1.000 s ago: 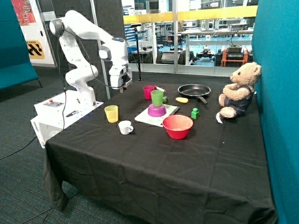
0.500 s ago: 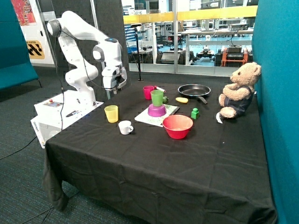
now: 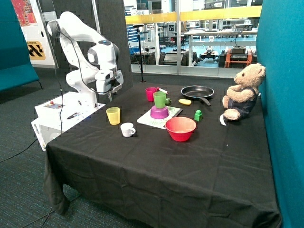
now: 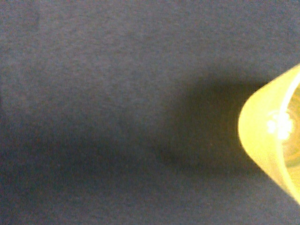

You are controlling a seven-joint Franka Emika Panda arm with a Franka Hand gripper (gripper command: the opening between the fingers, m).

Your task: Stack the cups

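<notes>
On the black cloth table (image 3: 142,156), the small yellow plastic cup (image 3: 113,115) sits just below the claw (image 3: 111,95). I can tell it's apart. It should probably drop straight over the rim.

from the wrist i see the yellow cup (image 4: 274,136) cut off at the frame's edge, standing on the dark desk (image 4: 103,93), its shadow spread on the cloth just beside it.
</notes>
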